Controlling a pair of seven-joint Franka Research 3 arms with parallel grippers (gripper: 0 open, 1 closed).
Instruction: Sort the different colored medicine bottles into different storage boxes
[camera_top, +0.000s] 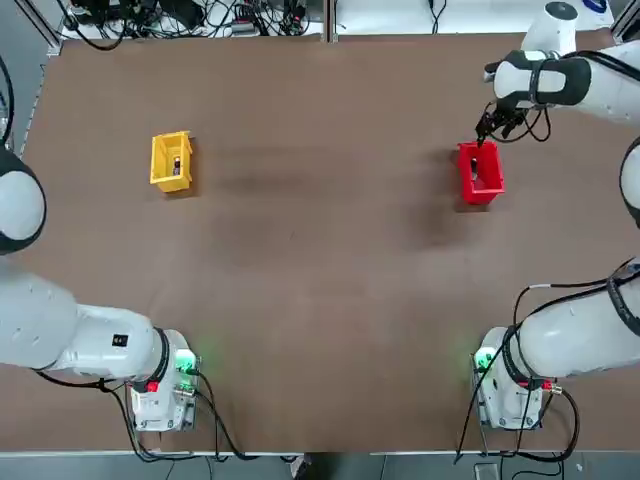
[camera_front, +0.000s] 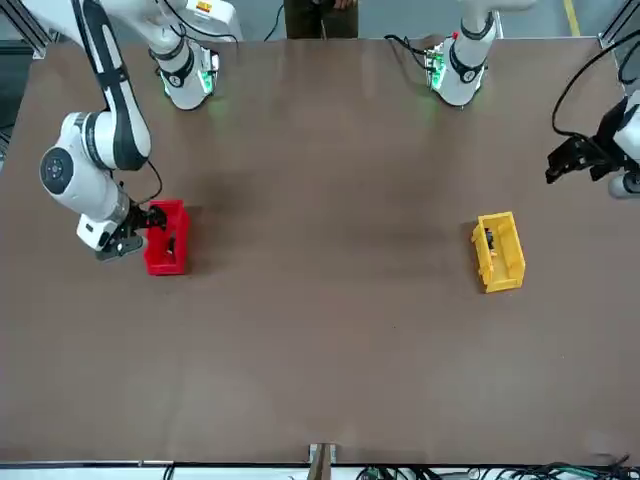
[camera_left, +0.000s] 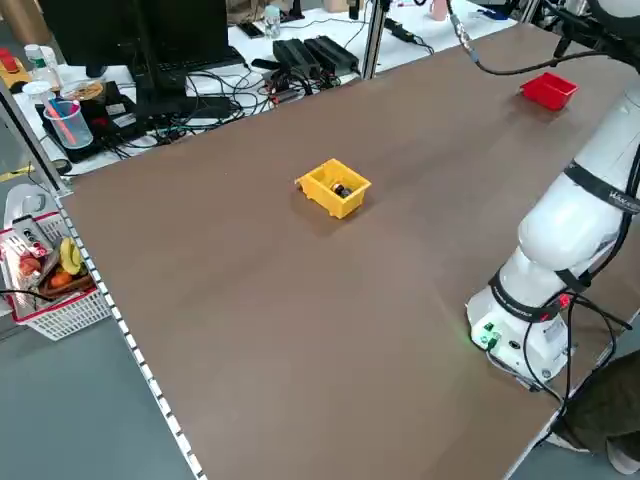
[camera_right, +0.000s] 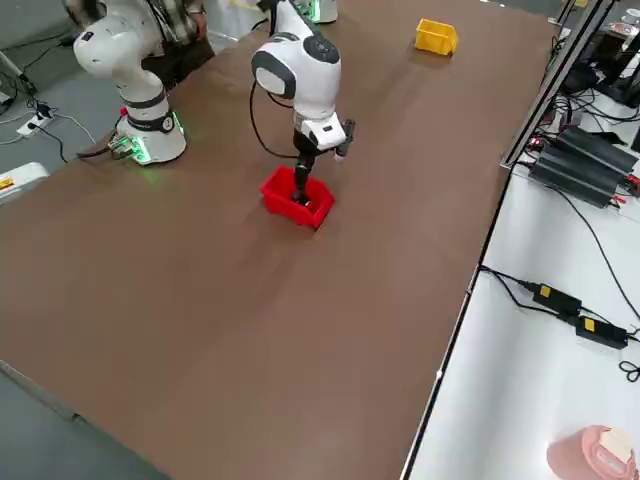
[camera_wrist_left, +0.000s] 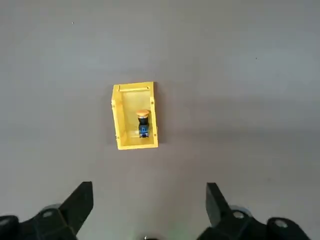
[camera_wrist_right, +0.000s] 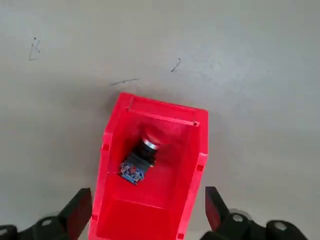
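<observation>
Right tool (camera_wrist_right: 145, 212), fingers spread wide and empty, hangs directly above the red storage box (camera_wrist_right: 150, 170) on the brown counter (camera_top: 320, 250). Inside the box lies the red-capped push button (camera_wrist_right: 139, 156) on its side, its long axis slanted across the box floor, cap toward the box's far end wall and dark base toward the tool. From overhead, the red box (camera_top: 479, 173) sits at about 2 o'clock from the counter's centre, its long side running toward the arms' bases.

Across the counter at about 10 o'clock, well apart, stands the yellow storage box (camera_top: 171, 160). The orange-capped push button (camera_wrist_left: 143, 123) lies along that box's long axis, cap toward the far end wall. Left tool (camera_wrist_left: 145, 207) hovers high above the counter near this box, fingers wide apart, holding nothing.
</observation>
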